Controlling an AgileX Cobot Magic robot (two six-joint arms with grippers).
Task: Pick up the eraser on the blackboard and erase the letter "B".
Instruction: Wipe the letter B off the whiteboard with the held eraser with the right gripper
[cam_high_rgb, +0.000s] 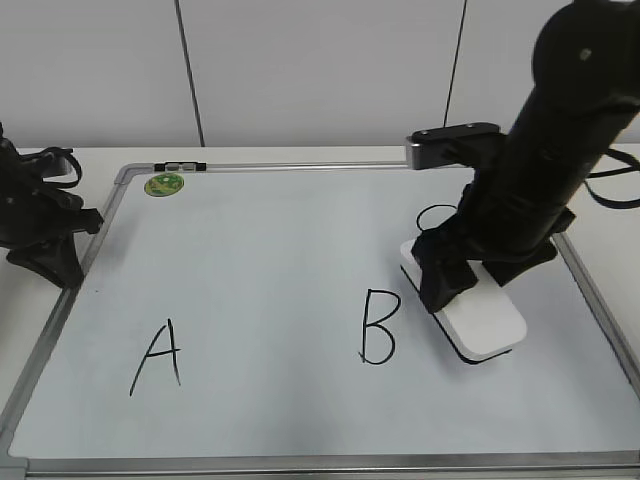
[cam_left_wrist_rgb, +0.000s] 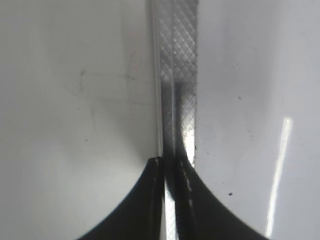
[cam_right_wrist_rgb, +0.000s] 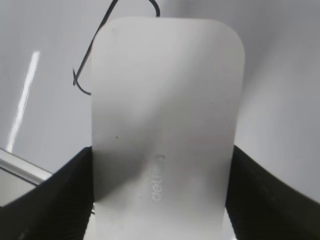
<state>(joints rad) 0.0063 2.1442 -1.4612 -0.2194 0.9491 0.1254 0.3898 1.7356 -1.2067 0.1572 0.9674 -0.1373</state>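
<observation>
Board (cam_high_rgb: 300, 440) frame nearest me. Letter B (cam_high_rgb: 379, 327) intact, nothing wiped yet; I judge grasp stage reached, erasing left. Eraser (cam_high_rgb: 480, 315) is held above board just right of B, right gripper (cam_high_rgb: 470, 280) fingers clamped on both long sides, arm leaning down from upper right. Left gripper (cam_left_wrist_rgb: 170, 165) parked at far left board edge, fingers together.

Lab bench, blackboard (cam_high_rgb: 300, 250), plain white wall panels (cam_high_rgb: 320, 70)
</observation>
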